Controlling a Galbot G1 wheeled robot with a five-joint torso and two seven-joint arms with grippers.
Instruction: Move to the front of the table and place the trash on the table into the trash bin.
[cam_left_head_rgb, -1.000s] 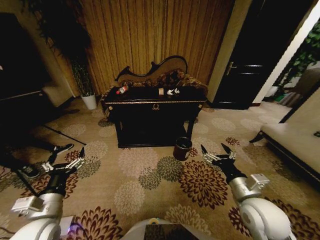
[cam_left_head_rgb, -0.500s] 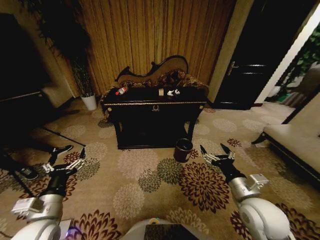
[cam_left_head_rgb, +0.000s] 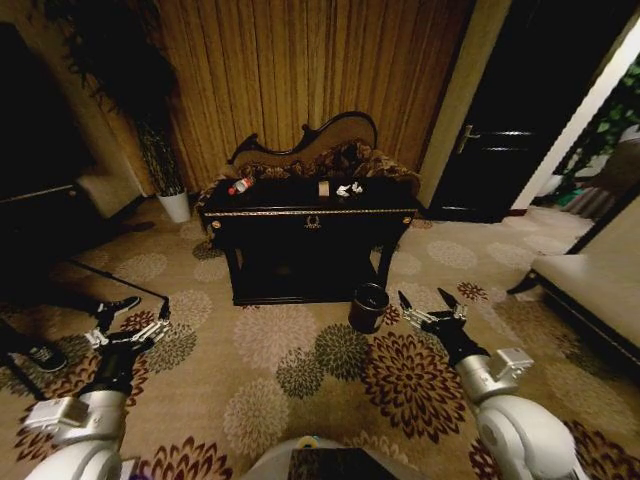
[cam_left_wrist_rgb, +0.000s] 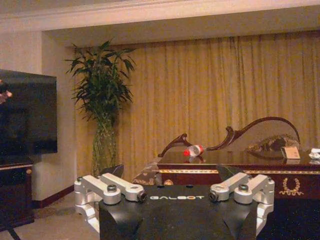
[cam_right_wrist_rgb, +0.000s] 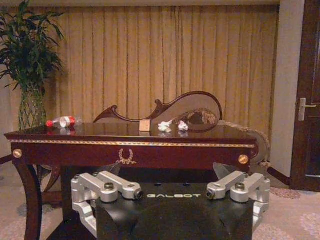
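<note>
fingers spread apart on both the left gripper (cam_left_head_rgb: 132, 318) and right gripper (cam_left_head_rgb: 429, 305), low over the carpet; bottle (cam_left_head_rgb: 240, 186), box (cam_left_head_rgb: 323, 188) and wrapper (cam_left_head_rgb: 348, 188) lie on the table (cam_left_head_rgb: 312, 212), bin (cam_left_head_rgb: 368, 307) beside it.

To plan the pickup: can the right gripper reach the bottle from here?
Probably not. The bottle lies on the table's far left; the right gripper, open, hovers over carpet near the bin.

I am standing in a hotel-style lounge, floral carpet (cam_left_head_rgb: 300, 360) spreading before the black gold-trimmed table (cam_left_head_rgb: 312, 212), gold curtains (cam_left_head_rgb: 290, 70) hanging behind it, potted plant (cam_left_head_rgb: 165, 160) rising at its left, dark door (cam_left_head_rgb: 500, 150) showing at its right.
</note>
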